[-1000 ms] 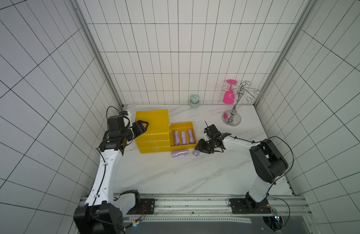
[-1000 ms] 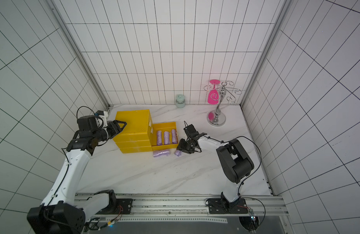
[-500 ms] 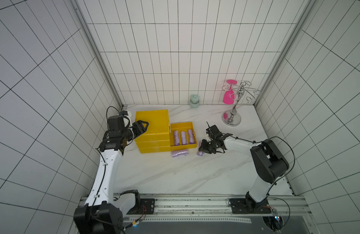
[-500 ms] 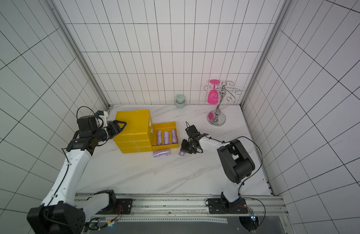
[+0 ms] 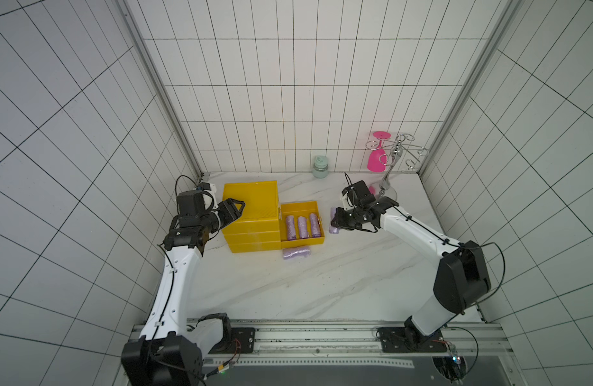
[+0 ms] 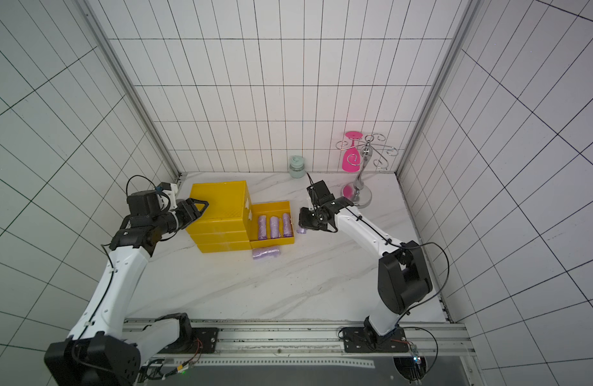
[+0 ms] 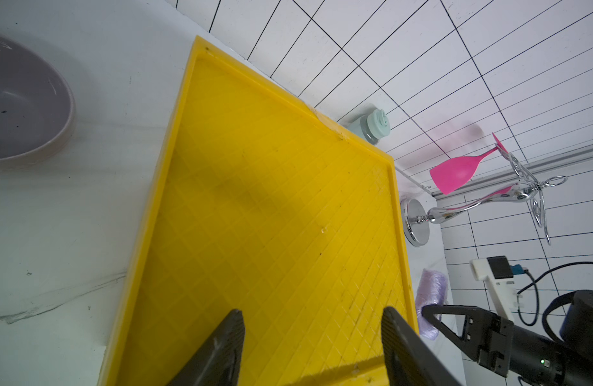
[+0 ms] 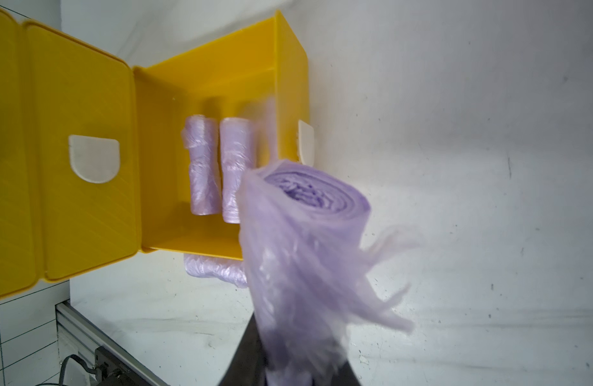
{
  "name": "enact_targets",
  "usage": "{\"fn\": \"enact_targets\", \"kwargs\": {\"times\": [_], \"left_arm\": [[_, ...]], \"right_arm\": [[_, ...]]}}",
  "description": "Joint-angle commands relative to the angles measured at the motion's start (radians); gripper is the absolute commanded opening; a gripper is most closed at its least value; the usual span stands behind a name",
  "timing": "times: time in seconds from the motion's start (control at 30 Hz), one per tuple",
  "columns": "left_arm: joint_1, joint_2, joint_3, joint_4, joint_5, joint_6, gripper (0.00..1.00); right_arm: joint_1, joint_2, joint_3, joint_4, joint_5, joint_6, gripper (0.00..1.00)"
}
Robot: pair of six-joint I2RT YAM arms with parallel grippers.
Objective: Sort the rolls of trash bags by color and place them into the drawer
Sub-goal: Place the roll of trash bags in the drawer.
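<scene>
right pincer (image 5: 336, 221) clamps lilac roll (image 8: 302, 240) (crinkled, film end loose) | left pincer (image 7: 312, 314) agape, empty

Left-rear on white marble tabletop (image 5: 322, 284), yellow plastic drawer cabinet (image 5: 250, 200); open yellow plastic drawer (image 5: 302, 206) jutting rightward, three lilac crinkled-plastic rolls (image 5: 302, 227) side by side inside. Just before drawer, loose lilac roll (image 5: 296, 252); just right, another lilac roll (image 5: 334, 229) in right gripper (image 5: 338, 221). At rear, mint lidded jar (image 5: 320, 167), chrome stemware rack (image 5: 388, 193).

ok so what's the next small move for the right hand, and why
Probably carry the lilac roll across over the open drawer and lower it in: the right hand is shut on it just outside the drawer wall, and three lilac rolls already lie inside.
</scene>
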Motion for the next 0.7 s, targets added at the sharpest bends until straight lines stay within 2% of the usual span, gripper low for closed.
{"fn": "enact_targets", "kwargs": {"times": [0.0,0.3,0.67], "left_arm": [[0.003,-0.001,-0.014,-0.02,-0.007,-0.001,0.65],[0.004,0.001,-0.014,-0.017,-0.006,-0.002,0.65],[0.003,0.001,-0.027,-0.011,0.001,-0.002,0.65]], "right_arm": [[0.015,0.066,0.13,-0.138,0.009,-0.076,0.17],[0.098,0.337,0.465,-0.279,0.041,-0.128,0.18],[0.112,0.588,0.635,-0.284,0.033,-0.082,0.2]]}}
